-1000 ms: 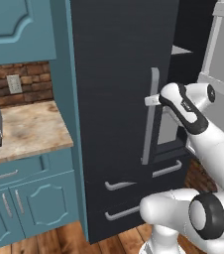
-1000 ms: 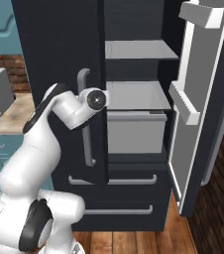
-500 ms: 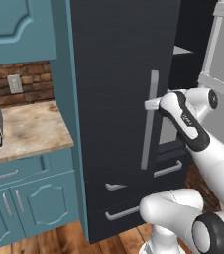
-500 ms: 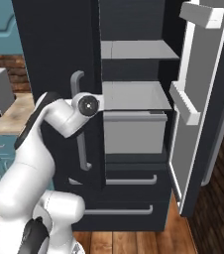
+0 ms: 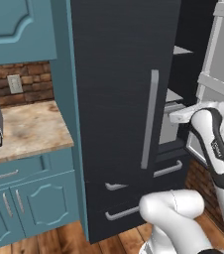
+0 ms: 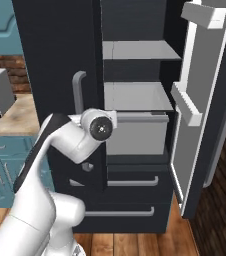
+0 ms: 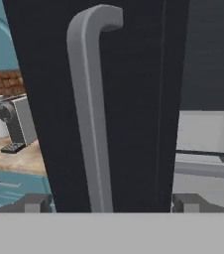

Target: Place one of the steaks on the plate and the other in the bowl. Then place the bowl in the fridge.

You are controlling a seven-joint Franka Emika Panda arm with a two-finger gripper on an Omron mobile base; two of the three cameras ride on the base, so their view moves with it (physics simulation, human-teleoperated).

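Fridge [image 6: 60,50] step: the fingers [image 7: 111,203] are spread wide, grasping nothing, with the handle [image 7: 86,119] standing between them. Next move probably means locating the bowl, since the right door [image 6: 205,100] already hangs open.

Even, flat rendered light, soft shadows, no glare, slightly coarse detail.
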